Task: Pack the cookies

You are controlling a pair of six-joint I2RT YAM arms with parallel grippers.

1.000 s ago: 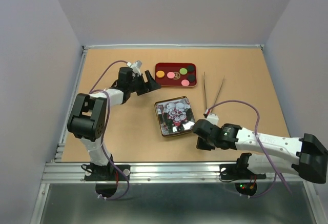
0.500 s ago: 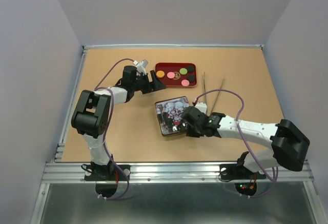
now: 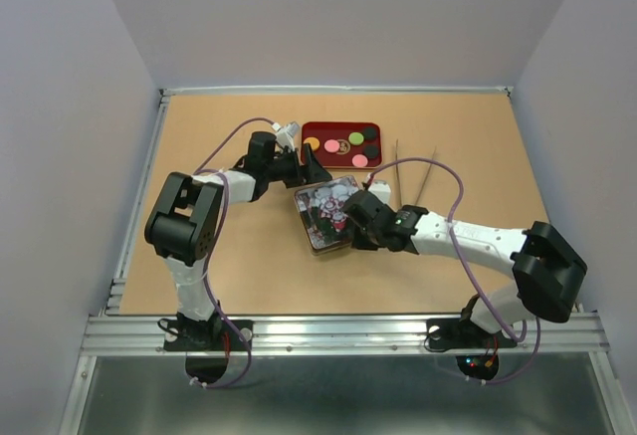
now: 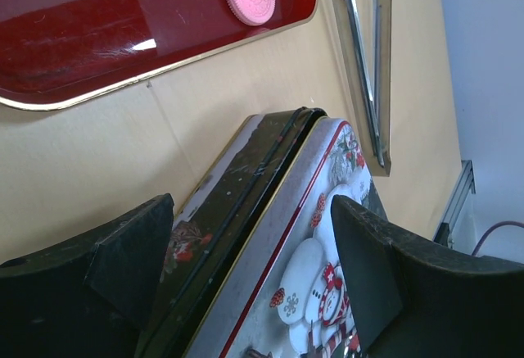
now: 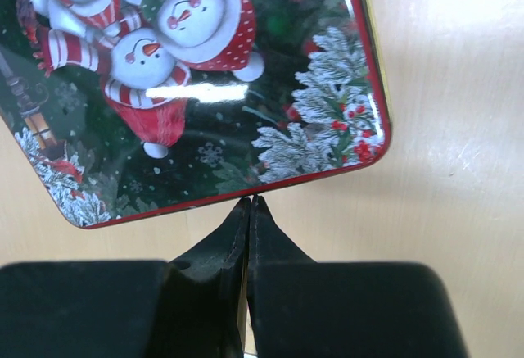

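Tin [image 3: 326, 214] with the snowman lid sits mid-worktop [image 3: 239, 266], just near of the red tray [image 3: 341, 144] where the cookies [image 3: 343, 146] lie loose; the lid looks seated on the tin, not off. Whether cookies are inside, I can't tell — a closed tin fits both a not-yet-filled and an already-filled stage.

My left pincer [image 4: 246, 284] is spread wide, fingers [image 4: 131, 251] straddling the tin's far corner, nothing clamped. My right pincer [image 5: 250, 210] is fully closed, tips pressed together, empty, on the move right at the tin's near edge, midway between two corners.

Handling, as I judge it: tin is stiff thin metal, light, glossy and so slippery — a pinch on the flat lid would skid. Best hold is across the side walls or under the lid's rolled rim, visible as a seam in the left wrist view. Lid may stick, so one pincer should brace the base. Cookies look small, flat and likely brittle; take them by the rim, gently.

Edges and room: tray rim lies close to the tin's far corner, tight there for my left pincer. Tongs [image 3: 413, 181] lie just right of the tin, near my right arm's sweep. Open worktop is left of and near to the tin — best place for anything set down.
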